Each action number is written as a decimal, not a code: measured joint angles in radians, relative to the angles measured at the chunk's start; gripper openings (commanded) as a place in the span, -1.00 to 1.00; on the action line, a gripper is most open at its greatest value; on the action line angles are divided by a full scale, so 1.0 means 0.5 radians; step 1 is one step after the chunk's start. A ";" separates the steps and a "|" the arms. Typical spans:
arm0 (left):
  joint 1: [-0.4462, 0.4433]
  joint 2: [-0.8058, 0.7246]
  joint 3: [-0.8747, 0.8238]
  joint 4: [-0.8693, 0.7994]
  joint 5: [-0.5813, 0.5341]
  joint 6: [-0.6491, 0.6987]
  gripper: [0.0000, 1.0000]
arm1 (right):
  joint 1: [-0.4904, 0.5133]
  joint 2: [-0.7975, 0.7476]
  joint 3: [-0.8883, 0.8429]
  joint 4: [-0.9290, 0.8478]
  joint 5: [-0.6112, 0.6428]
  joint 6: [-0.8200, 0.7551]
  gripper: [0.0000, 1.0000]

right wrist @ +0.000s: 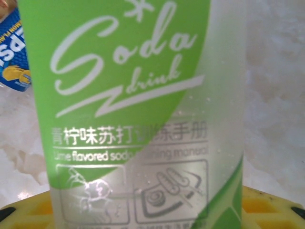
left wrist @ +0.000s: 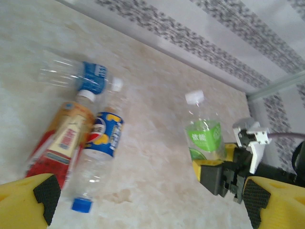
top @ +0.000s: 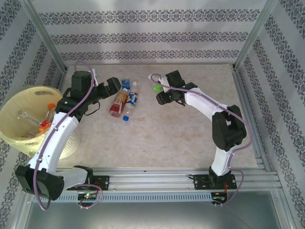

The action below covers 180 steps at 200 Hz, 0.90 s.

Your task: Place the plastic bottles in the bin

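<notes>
Three plastic bottles lie together on the table: a red-labelled one (top: pixel 117 103) (left wrist: pixel 64 140), a blue-labelled one with a blue cap (top: pixel 130 103) (left wrist: pixel 102 143), and a clear one with a blue label and white cap (top: pixel 126 84) (left wrist: pixel 90 78). My left gripper (top: pixel 107 89) (left wrist: pixel 147 210) hangs open just left of them, nothing between its fingers (left wrist: pixel 44 192). My right gripper (top: pixel 162 94) (right wrist: pixel 143 217) is shut on a green-labelled bottle (top: pixel 157 88) (left wrist: pixel 205 137) (right wrist: pixel 133 114), held on its side. The pale-yellow bin (top: pixel 14 105) stands at the far left with bottles (top: pixel 45 123) inside.
Patterned walls and metal frame posts (top: pixel 47 40) close in the table on three sides. A metal rail (top: pixel 157 177) runs along the near edge by the arm bases. Bare tabletop (top: pixel 157 138) lies between the two arms.
</notes>
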 measured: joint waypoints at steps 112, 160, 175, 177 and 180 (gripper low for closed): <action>-0.365 0.527 0.180 0.500 0.522 -0.040 0.99 | -0.040 -0.474 -0.674 0.907 -0.616 0.633 -0.22; -0.476 0.773 0.416 0.440 0.392 -0.072 0.99 | 0.049 -0.474 -0.682 1.101 -0.795 0.717 -0.20; -0.476 0.840 0.488 0.395 0.294 -0.093 0.99 | 0.072 -0.474 -0.682 1.135 -0.848 0.729 -0.19; -0.476 0.848 0.497 0.390 0.282 -0.095 0.99 | 0.072 -0.474 -0.682 1.139 -0.854 0.729 -0.19; -0.475 0.858 0.506 0.385 0.269 -0.099 0.99 | 0.074 -0.474 -0.682 1.145 -0.863 0.729 -0.19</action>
